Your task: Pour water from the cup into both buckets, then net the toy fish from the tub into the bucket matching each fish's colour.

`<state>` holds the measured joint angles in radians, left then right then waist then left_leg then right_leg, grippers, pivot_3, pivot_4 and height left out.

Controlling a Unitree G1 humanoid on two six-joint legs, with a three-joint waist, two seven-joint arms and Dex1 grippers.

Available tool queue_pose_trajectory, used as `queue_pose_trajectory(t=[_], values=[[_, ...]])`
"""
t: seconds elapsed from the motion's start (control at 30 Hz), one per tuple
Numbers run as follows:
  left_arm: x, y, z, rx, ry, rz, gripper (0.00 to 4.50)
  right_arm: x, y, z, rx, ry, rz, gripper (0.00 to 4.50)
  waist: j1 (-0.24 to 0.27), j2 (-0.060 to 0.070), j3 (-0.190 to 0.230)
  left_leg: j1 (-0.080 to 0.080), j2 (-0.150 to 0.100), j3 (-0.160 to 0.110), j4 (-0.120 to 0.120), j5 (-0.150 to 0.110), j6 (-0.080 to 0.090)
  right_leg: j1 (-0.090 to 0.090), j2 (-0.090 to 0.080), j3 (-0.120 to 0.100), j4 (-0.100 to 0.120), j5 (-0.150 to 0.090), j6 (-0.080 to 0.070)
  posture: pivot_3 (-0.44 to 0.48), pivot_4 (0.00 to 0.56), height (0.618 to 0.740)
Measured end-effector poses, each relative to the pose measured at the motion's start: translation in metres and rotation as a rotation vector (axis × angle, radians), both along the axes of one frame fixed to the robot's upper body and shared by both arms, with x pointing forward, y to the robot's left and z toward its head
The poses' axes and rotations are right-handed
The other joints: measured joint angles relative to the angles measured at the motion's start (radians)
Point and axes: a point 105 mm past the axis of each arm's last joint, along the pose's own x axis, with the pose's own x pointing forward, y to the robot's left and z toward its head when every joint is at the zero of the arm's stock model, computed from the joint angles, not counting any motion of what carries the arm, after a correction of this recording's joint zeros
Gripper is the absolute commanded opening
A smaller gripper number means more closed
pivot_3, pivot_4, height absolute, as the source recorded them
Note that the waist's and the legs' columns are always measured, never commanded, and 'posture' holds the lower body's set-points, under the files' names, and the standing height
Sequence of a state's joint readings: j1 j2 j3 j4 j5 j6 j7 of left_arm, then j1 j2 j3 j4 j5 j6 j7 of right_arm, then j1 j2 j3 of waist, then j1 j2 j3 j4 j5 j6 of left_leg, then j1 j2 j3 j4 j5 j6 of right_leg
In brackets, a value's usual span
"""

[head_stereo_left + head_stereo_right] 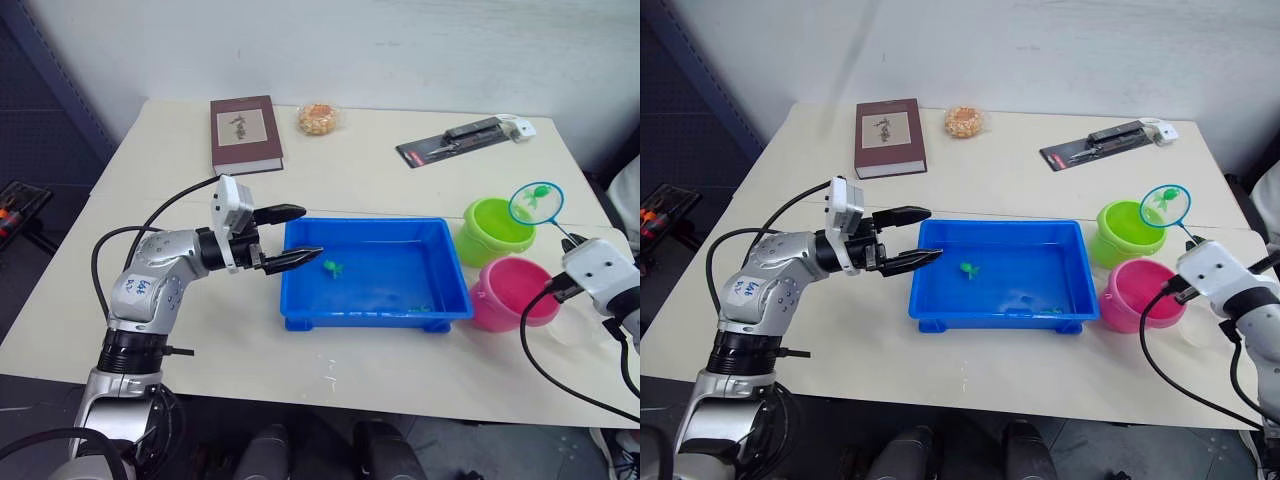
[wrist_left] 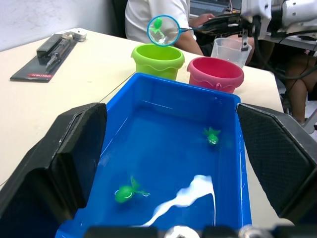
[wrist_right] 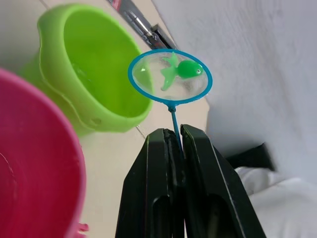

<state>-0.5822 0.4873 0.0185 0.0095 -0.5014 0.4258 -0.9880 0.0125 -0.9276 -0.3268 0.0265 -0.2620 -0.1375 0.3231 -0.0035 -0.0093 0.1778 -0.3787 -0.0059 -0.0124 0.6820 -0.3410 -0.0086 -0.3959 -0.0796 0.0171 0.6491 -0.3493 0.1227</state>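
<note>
The net [image 3: 170, 75] is clamped by its thin handle between the two black fingers of the right hand [image 3: 173, 136], and its blue hoop, with one green fish [image 3: 182, 70] inside, is held above the far rim of the green bucket [image 1: 494, 230]. The pink bucket [image 1: 512, 292] stands just beside the green one, on the near side. The blue tub [image 1: 300, 300] lies in the middle of the tabletop [image 1: 180, 330], with bare tabletop along its near edge. The left hand [image 1: 292, 235] is at the tub's left rim, with its fingers apart. The left wrist view shows two green fish [image 2: 130, 190] in the tub, the clear cup [image 2: 229, 49] behind the pink bucket, and a person sitting beyond the table. Farther back lie a book [image 1: 244, 134] and a dark card holding a tool [image 1: 455, 143].
</note>
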Motion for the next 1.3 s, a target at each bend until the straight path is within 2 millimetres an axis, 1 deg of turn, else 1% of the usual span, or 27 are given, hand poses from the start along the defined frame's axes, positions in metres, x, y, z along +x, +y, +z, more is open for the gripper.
queue_pose_trajectory(t=[0.1,0.17,0.27,0.33,0.47,0.77,0.87,0.93,1.0,1.1,1.2,1.3], values=[[0.000,0.000,-0.002,-0.004,0.006,0.005,4.46,0.002,0.000,0.004,-0.213,-0.026,0.032,0.00,0.000,0.000,0.000,0.001,0.000,0.001,0.000,0.000,0.000,0.000,0.000,0.001,0.000,0.000,0.000,0.000,0.150,0.740],[0.000,0.000,-0.003,-0.005,0.010,0.007,4.46,0.002,-0.001,0.001,-0.299,-0.028,0.042,0.00,-0.002,0.000,0.000,0.001,0.000,0.001,0.000,0.000,0.000,0.000,0.000,0.001,0.001,0.000,0.000,0.000,0.150,0.740],[0.000,0.001,-0.004,-0.005,0.012,0.009,4.46,0.003,-0.006,-0.009,-0.380,0.000,0.040,0.00,-0.001,0.000,0.000,0.002,0.000,0.003,0.000,0.000,0.000,0.000,0.000,0.002,0.001,0.000,0.000,0.000,0.150,0.740],[0.000,0.002,-0.005,-0.006,0.017,0.013,4.46,0.003,-0.007,-0.011,-0.429,0.012,0.062,0.00,-0.003,0.000,0.000,0.003,0.000,0.004,0.000,0.000,0.000,0.000,0.000,0.004,0.002,0.000,0.000,0.000,0.150,0.740],[0.000,0.002,-0.006,-0.006,0.019,0.014,4.46,0.005,-0.005,-0.006,-0.519,-0.012,0.106,0.00,-0.005,0.000,0.000,0.004,0.000,0.006,0.000,0.000,0.000,0.000,0.001,0.006,0.002,0.000,0.000,0.000,0.150,0.740],[-0.001,0.003,-0.011,-0.008,0.026,0.017,4.46,0.010,-0.012,0.003,-0.568,-0.031,0.115,0.00,-0.015,0.000,0.000,0.006,0.001,0.008,0.000,0.000,0.000,0.000,0.001,0.012,0.003,0.000,0.000,0.000,0.150,0.740],[-0.002,0.003,-0.011,-0.007,0.025,0.010,4.46,0.011,-0.005,-0.001,-0.587,-0.008,0.154,0.00,-0.023,0.000,0.000,0.006,0.001,0.008,0.000,0.000,0.000,0.000,0.001,0.014,0.003,0.000,0.000,0.000,0.150,0.740],[-0.003,0.003,-0.010,-0.007,0.022,0.005,4.46,0.011,-0.006,-0.005,-0.588,0.006,0.152,0.00,-0.024,0.000,0.000,0.007,0.001,0.009,0.000,0.000,0.000,0.000,0.001,0.014,0.004,0.000,0.000,0.000,0.150,0.740],[-0.003,0.003,-0.010,-0.007,0.017,0.004,4.46,0.011,-0.008,-0.003,-0.587,-0.005,0.136,0.00,-0.024,0.000,0.000,0.007,0.001,0.010,0.000,0.000,0.000,0.000,0.001,0.015,0.004,0.000,0.000,0.000,0.150,0.740],[-0.003,0.003,-0.010,-0.007,0.015,0.001,4.46,0.010,-0.004,-0.003,-0.588,-0.014,0.154,0.00,-0.024,0.000,0.000,0.007,0.001,0.010,0.000,0.000,0.000,0.000,0.001,0.015,0.004,0.000,0.000,0.000,0.150,0.740],[-0.003,0.003,-0.010,-0.008,0.016,0.001,4.46,0.011,-0.006,0.003,-0.592,-0.039,0.143,0.00,-0.025,0.000,0.000,0.008,0.001,0.012,0.000,0.000,0.000,0.000,0.001,0.015,0.004,0.000,0.000,0.000,0.150,0.740],[-0.003,0.003,-0.010,-0.008,0.013,-0.006,4.46,0.009,0.006,0.003,-0.603,-0.043,0.213,0.00,-0.025,0.000,0.000,0.008,0.001,0.012,0.000,0.000,0.000,0.000,0.002,0.016,0.004,0.000,0.000,0.000,0.150,0.740]])
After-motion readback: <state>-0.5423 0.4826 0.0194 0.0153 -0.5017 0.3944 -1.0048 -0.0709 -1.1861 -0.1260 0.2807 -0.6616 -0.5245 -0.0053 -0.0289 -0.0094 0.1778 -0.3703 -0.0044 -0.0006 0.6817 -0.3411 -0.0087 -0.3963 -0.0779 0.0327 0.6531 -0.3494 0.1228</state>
